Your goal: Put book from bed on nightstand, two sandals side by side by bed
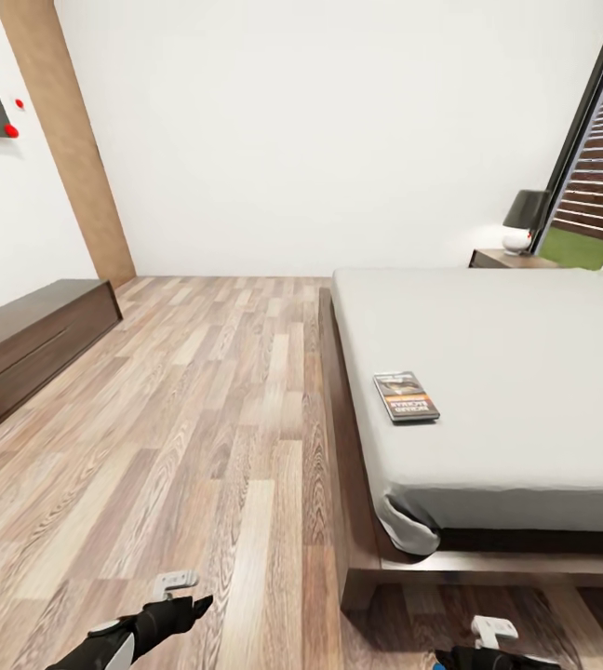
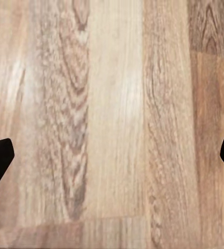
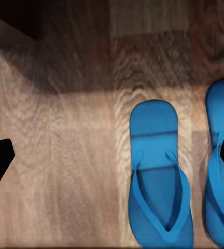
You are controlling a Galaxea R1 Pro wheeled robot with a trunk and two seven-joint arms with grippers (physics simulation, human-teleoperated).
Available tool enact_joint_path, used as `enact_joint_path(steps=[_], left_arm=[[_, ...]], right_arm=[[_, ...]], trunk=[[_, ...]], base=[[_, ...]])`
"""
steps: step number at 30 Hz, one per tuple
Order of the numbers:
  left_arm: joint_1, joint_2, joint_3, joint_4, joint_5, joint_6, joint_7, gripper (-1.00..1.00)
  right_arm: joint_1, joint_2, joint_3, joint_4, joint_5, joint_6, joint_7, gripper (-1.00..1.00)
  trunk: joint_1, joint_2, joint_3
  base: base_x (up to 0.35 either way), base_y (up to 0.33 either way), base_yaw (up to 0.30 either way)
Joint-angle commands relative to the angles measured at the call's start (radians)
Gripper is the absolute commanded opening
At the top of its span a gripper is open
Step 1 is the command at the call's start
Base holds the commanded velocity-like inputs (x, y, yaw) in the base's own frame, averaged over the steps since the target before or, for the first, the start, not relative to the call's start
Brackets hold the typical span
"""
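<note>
left gripper (image 1: 190,596) low over wood-plank floor (image 1: 199,419), fingers spread wide, nothing between. right gripper (image 1: 488,642) at bed's foot corner, fingers wide apart, holding nothing. right wrist view: two blue sandals (image 3: 158,181) (image 3: 221,166) side by side on floor beneath it. book (image 1: 406,396) flat on mattress near left edge of bed (image 1: 525,372). far: nightstand (image 1: 511,260) with lamp (image 1: 525,221), low cabinet (image 1: 32,344) by left wall.

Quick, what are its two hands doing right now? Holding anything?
Left end effector: open, empty, over bare floor.
Right end effector: open, empty, above two sandals on the floor.
</note>
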Motion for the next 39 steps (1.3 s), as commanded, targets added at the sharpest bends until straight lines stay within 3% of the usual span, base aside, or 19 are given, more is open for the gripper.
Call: enact_joint_path(steps=[1, 5, 12, 20, 32, 39], left_arm=[[-0.001, 0.0, 0.009, 0.01, -0.01, -0.002, -0.003, 1.0], [-0.001, 0.004, 0.009, 0.079, -0.011, -0.012, 0.0, 1.0], [0.01, 0.006, 0.008, 0.166, -0.011, -0.105, 0.003, 1.0], [0.047, 0.004, 0.007, 0.179, -0.012, -0.12, 0.004, 1.0], [0.053, 0.005, 0.008, 0.178, -0.01, -0.121, 0.004, 1.0], [0.053, 0.003, 0.008, 0.179, -0.011, -0.121, 0.004, 1.0]], right_arm=[[-0.001, -0.001, -0.009, 0.006, 0.01, -0.006, 0.002, 1.0], [0.0, -0.001, -0.009, 0.01, 0.01, -0.011, 0.002, 1.0], [0.0, 0.0, -0.009, 0.012, 0.009, -0.012, 0.002, 1.0], [0.0, 0.001, -0.009, 0.013, 0.009, -0.012, 0.002, 1.0], [0.0, 0.0, -0.009, 0.012, 0.009, -0.011, 0.003, 1.0], [0.0, 0.0, -0.009, 0.013, 0.009, -0.011, 0.003, 1.0]], trunk=[[-0.004, 0.007, 0.002], [-0.019, 0.035, 0.015], [-0.046, 0.084, 0.037], [-0.077, 0.14, 0.062], [-0.123, 0.224, 0.1], [-0.123, 0.224, 0.1]], base=[[0.0, 0.0, 0.0], [0.0, 0.0, 0.0], [0.0, 0.0, 0.0], [0.0, 0.0, 0.0], [0.0, 0.0, 0.0], [0.0, 0.0, 0.0]])
